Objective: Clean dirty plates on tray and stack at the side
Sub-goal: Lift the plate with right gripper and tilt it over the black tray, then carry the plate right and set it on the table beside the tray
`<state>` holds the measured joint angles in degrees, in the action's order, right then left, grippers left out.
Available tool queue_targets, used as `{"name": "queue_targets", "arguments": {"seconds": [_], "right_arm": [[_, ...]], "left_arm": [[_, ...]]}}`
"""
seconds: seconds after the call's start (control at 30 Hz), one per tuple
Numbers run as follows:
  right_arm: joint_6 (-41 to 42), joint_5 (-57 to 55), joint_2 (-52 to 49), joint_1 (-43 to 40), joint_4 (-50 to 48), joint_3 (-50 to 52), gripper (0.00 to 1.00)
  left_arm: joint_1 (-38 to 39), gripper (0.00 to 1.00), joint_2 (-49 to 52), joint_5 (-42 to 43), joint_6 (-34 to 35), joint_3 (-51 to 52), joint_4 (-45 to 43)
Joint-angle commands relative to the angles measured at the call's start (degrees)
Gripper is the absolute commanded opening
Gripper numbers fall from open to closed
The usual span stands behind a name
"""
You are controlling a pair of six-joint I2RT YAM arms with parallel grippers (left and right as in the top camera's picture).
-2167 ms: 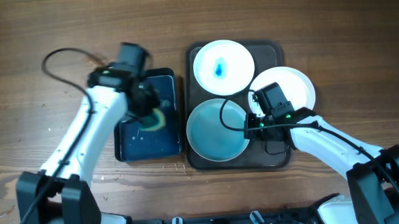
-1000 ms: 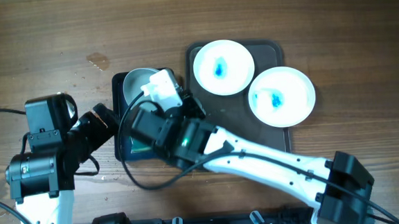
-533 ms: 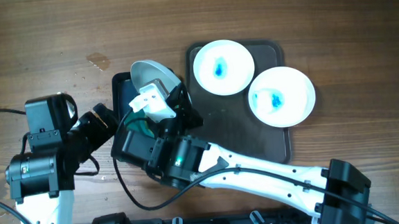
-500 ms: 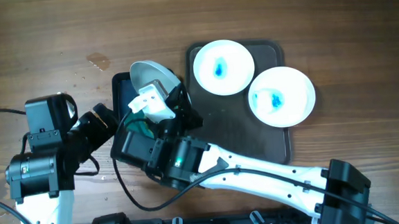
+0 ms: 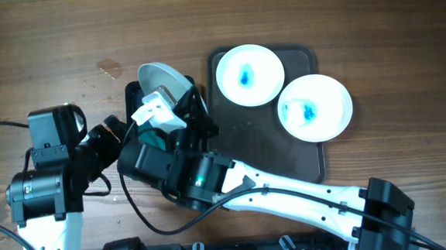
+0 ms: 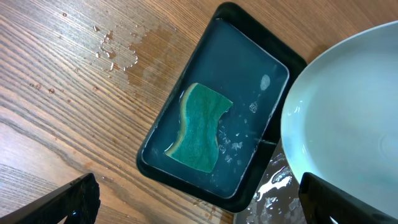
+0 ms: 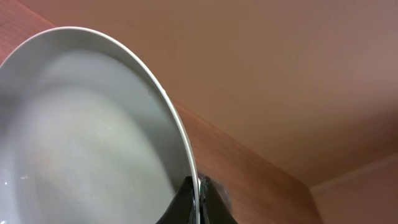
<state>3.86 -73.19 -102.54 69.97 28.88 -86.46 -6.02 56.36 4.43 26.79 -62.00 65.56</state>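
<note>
Overhead view: right gripper (image 5: 176,101) clamps the rim of a tilted plate (image 5: 160,78), which extends toward 11 o'clock from the fingers, over the black water tray (image 6: 245,74). A smeared plate (image 5: 249,74) and a second smeared plate (image 5: 315,108) lie on the brown tray (image 5: 263,150), at 3 o'clock from the held one. Left gripper (image 6: 196,190) stands wide apart and empty.

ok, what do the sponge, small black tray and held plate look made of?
sponge: soft foam, green scourer face over yellowish edge, wavy outline.
small black tray: likely moulded plastic, thin rim, rounded corners.
held plate: pale blue, smooth, slight sheen; ceramic or melamine, can't tell.
</note>
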Motion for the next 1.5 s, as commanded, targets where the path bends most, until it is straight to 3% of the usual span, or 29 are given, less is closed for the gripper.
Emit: {"name": "queue_targets", "arguments": {"seconds": [0.0,0.5,0.63,0.7,0.73,0.8,0.9,0.97,1.1,1.23,1.3,1.4,1.47], "right_arm": [[-1.07,-1.84,0.44,0.15,-0.92,-1.51,0.04],[-0.57,-1.84,0.44,0.15,-1.07,-1.51,0.04],[5.46,-0.66,0.44,-0.11,-0.85,-1.51,0.04],[12.35,11.02,0.52,-3.23,2.84,-1.51,0.04],[23.78,25.09,1.03,-7.98,8.96,-1.51,0.04],[30.95,42.53,2.45,-14.95,13.77,-1.51,0.04],[25.64,70.05,8.09,-28.68,16.39,-1.51,0.04],[22.23,79.08,13.31,-36.83,18.45,-1.51,0.04],[17.81,89.15,25.46,-60.59,29.83,-1.05,0.04],[12.5,88.56,28.41,-84.65,35.39,6.51,0.04],[11.74,87.82,27.65,-95.47,31.39,14.1,0.04],[14.73,87.84,23.61,-110.97,17.88,26.56,0.04],[17.77,91.17,19.47,-116.85,11.5,30.95,0.04]], "left_arm": [[-0.33,1.0,-0.11,0.68,-0.7,-1.03,-0.13],[-0.33,1.0,-0.11,0.68,-0.7,-1.03,-0.13],[-0.33,1.0,-0.11,0.68,-0.7,-1.03,-0.13],[-0.33,1.0,-0.11,0.68,-0.7,-1.03,-0.13],[-0.31,1.0,-0.11,0.68,-0.7,-1.03,-0.13],[-0.31,1.0,-0.09,0.68,-0.7,-1.03,-0.13],[-0.33,1.0,-0.11,0.66,-0.7,-1.03,-0.13],[-0.33,1.0,-0.11,0.68,-0.7,-1.03,-0.13],[-0.33,1.0,-0.11,0.66,-0.7,-1.03,-0.13],[-0.33,1.0,-0.11,0.68,-0.7,-1.03,-0.13],[-0.31,1.0,-0.09,0.68,-0.7,-1.03,-0.13],[-0.33,1.0,-0.11,0.66,-0.7,-1.03,-0.13],[-0.31,1.0,-0.11,0.68,-0.7,-1.03,-0.13]]}}
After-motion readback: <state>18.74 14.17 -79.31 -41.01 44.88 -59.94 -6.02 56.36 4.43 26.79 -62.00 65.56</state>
